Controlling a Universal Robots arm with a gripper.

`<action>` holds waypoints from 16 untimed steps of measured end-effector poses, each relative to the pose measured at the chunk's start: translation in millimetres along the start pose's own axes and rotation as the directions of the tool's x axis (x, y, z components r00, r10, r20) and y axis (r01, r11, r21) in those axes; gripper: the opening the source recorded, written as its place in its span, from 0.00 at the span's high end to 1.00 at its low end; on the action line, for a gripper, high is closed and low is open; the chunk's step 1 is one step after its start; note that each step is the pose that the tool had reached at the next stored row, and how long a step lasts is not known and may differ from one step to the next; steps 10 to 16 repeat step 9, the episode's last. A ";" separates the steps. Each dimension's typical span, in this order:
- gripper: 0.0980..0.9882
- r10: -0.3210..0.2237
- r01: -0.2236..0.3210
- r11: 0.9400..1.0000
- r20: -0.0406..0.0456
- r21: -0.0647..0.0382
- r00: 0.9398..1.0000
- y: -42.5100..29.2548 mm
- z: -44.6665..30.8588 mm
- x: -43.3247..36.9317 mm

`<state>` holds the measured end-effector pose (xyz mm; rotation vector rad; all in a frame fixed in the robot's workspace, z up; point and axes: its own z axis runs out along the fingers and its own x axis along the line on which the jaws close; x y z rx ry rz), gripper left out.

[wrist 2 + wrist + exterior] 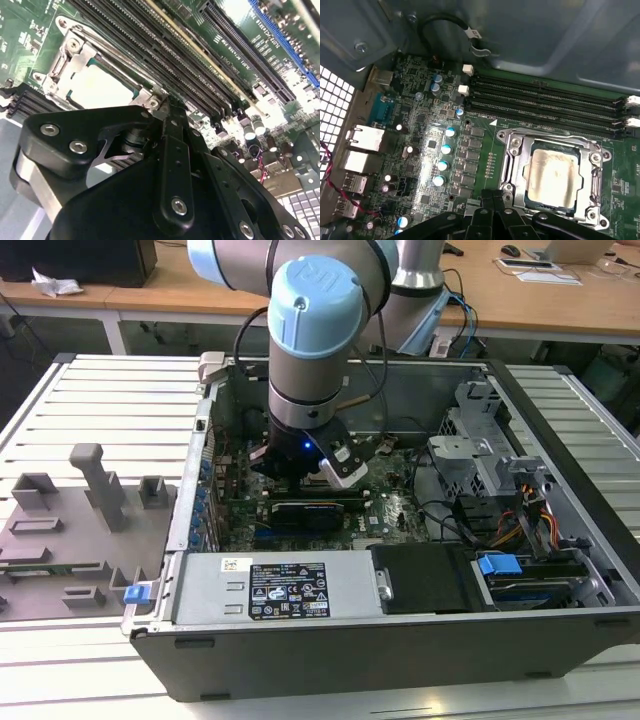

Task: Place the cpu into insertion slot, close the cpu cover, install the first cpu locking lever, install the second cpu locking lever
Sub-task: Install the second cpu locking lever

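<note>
1. End effector (305, 462) lowered inside the open case (560, 430), just above the board (395, 510) in the exterior view.
2. Fingers (172, 150) pressed together with no gap in the second wrist view; nothing seen between them.
3. Fingertips right at the corner of the cover (70, 60), beside a corner screw (153, 103); touching or just clear, cannot tell.
4. Cpu (553, 175) seated in the slot (512, 172), just ahead of the end effector (495, 200) in the first wrist view; dull silver top with brownish smears.
5. Cover (592, 150) lying flat over the slot rim, framing the cpu (102, 87) through its cut-out.
6. Levers: state not clear from these views.
7. Memory slots (545, 102) running just beyond the slot, on the far side from the end effector.
8. Capacitors (442, 165) and rear ports (362, 150) off to the side of the slot.
9. Grey fixtures (95, 490) on the worktop (120, 400), well apart from the end effector, toward the exterior view's left.
</note>
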<state>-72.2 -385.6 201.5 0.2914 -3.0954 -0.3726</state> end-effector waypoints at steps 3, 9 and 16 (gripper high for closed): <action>0.99 0.000 0.000 1.000 0.000 0.001 1.000 3.4 -14.0 -0.1; 0.99 0.000 0.000 1.000 -0.001 0.000 1.000 5.9 -24.3 -0.3; 0.99 0.000 0.000 1.000 -0.001 0.000 1.000 5.9 -24.3 -0.3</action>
